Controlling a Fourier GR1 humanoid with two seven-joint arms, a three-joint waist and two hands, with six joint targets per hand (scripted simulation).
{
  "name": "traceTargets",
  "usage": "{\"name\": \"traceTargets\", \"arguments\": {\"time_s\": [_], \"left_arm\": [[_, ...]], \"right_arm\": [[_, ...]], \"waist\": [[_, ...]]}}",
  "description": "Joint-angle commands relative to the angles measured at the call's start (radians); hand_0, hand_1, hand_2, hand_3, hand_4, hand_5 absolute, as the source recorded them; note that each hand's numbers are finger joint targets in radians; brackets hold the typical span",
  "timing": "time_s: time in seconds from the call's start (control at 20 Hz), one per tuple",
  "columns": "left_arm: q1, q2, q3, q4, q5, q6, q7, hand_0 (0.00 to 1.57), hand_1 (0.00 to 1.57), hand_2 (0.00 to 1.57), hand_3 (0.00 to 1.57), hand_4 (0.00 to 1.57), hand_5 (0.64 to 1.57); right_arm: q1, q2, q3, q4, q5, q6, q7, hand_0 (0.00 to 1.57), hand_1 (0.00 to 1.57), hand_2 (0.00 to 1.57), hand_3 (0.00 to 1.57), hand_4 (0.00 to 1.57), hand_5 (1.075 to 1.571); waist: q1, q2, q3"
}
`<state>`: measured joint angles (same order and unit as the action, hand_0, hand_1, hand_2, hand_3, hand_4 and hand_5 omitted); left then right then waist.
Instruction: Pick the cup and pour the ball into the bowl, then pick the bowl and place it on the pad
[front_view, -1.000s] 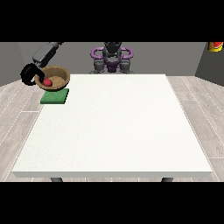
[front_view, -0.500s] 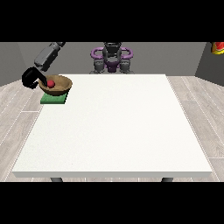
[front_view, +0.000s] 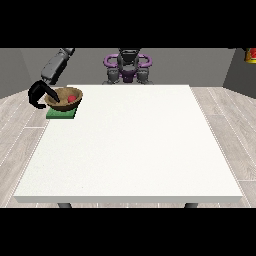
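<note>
**Bowl over the pad**

The brown bowl (front_view: 63, 98), red ball (front_view: 72, 98) inside, sat tilted over the green pad (front_view: 61, 114) at the bench's (front_view: 130, 150) far corner; the hand at the view's left (front_view: 40, 93) curled round its rim; nothing stood close by.

Table: I see a large white table (front_view: 135, 145) filling most of my view.
Floor: pale wood planks (front_view: 230, 135) around it.
Corner: red-and-yellow object (front_view: 251, 55), top right.
</note>
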<state>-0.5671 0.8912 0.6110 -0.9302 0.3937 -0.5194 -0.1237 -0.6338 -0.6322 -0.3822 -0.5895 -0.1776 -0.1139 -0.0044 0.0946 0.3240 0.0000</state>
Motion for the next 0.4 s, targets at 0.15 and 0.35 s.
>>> {"name": "traceTargets", "arguments": {"time_s": [0.15,0.35], "left_arm": [[-0.005,-0.075,-0.069,-0.086,0.011,0.047,0.077,0.00,0.00,0.00,0.00,1.19,1.569],[0.102,-0.111,-0.085,-0.027,-0.058,0.052,0.006,0.00,0.00,0.00,0.00,1.19,1.569]], "right_arm": [[-0.056,-0.009,0.064,0.051,0.058,0.017,0.076,0.00,0.00,0.00,0.00,0.00,1.407],[-0.022,-0.038,0.094,-0.009,0.064,0.093,0.131,0.00,0.00,0.00,0.00,0.20,1.375]], "waist": [[0.007,-0.089,0.0007],[-0.039,-0.203,-0.0011]]}}
